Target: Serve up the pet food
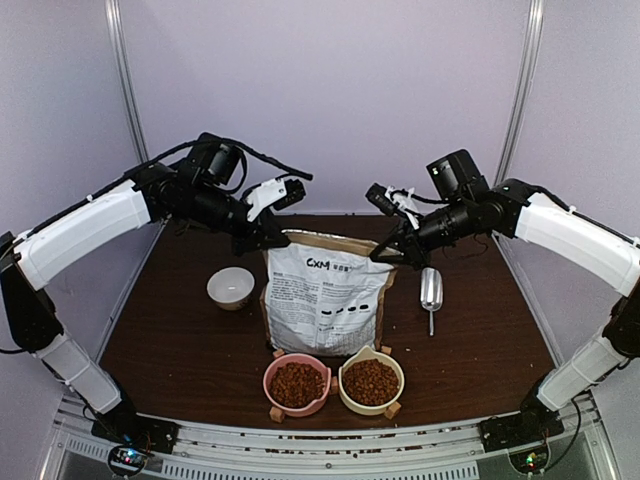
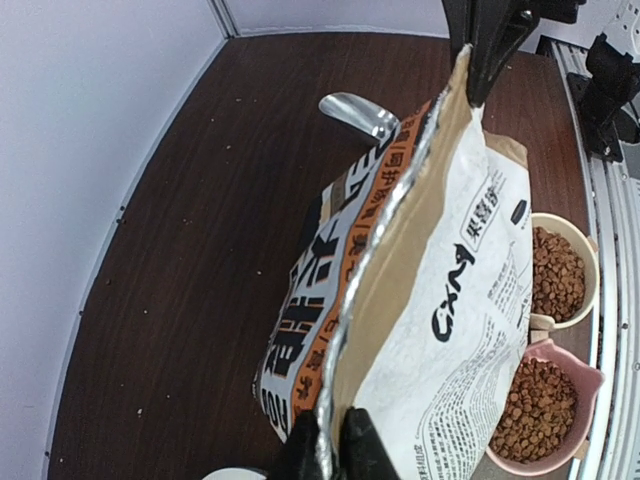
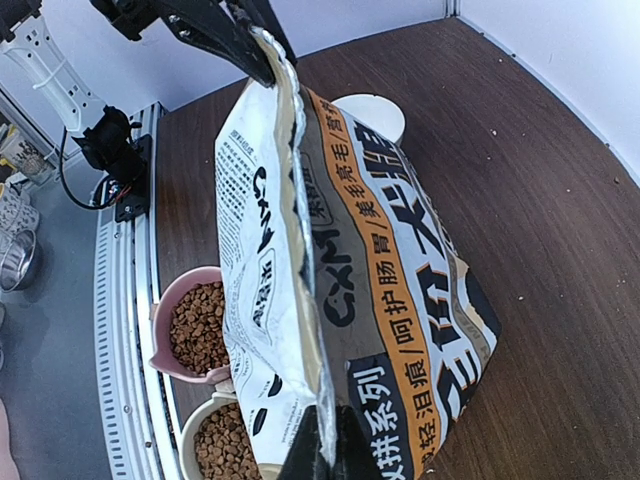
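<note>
The pet food [image 1: 297, 384] fills a pink bowl [image 1: 270, 380], and more of it [image 1: 371, 381] fills a cream bowl [image 1: 396, 375] at the table's near edge. Behind them stands the brown-and-white food bag [image 1: 325, 295], its top edge pressed flat. My left gripper [image 1: 268, 238] is shut on the bag's top left corner, its fingers [image 2: 368, 450] pinching the foil seam. At the top right corner my right gripper [image 1: 388, 255] is shut on the same seam, fingers [image 3: 305, 455] either side of it. Both wrist views show kibble [image 2: 557, 272] [image 3: 200, 325] in the bowls.
A small white bowl [image 1: 230, 287] sits left of the bag. Right of the bag a metal scoop [image 1: 431, 290] lies on the dark wooden table [image 1: 170, 340]. White walls close in the back and sides.
</note>
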You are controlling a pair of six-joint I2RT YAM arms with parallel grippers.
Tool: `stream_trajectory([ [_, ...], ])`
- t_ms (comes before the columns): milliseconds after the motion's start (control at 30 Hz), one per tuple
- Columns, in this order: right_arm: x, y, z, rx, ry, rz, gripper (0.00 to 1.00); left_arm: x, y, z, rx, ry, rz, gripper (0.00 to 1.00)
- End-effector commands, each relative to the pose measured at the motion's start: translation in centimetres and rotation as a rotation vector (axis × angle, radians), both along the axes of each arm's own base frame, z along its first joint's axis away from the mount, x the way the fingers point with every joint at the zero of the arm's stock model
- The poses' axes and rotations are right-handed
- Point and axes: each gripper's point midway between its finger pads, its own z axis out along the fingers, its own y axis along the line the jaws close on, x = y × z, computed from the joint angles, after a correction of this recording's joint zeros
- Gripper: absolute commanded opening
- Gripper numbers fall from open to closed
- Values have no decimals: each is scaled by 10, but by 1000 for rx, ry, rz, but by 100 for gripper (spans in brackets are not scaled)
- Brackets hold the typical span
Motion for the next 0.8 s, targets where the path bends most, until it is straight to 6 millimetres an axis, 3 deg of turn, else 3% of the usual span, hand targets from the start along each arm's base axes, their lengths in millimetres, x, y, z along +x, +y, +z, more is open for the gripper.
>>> stream_trajectory([
  [0,-3,-16,-1,-34,16,-42,0,25,29,3,51,-67,124,0],
  [233,-2,-17,1,-29,10,-48,0,27,33,3,51,-68,139,1],
  [300,-1,-18,2,-27,3,-55,0,30,39,3,56,-70,162,18],
  [367,-1,-20,3,-27,0,-61,0,32,46,5,55,-78,186,23],
  [400,-1,-21,4,-26,-3,-62,0,33,50,7,51,-83,196,22],
  [467,0,-22,3,-24,-2,-68,0,33,55,11,32,-85,203,1],
  [567,0,-21,2,-20,3,-68,0,25,53,16,-12,-75,174,0],
  [600,0,-21,4,-16,1,-68,0,24,53,17,-21,-69,175,4],
  [667,0,-20,8,-4,-3,-70,5,24,54,20,-38,-58,198,28],
  [767,1,-20,22,35,-26,-86,36,21,54,36,-106,-67,218,53],
])
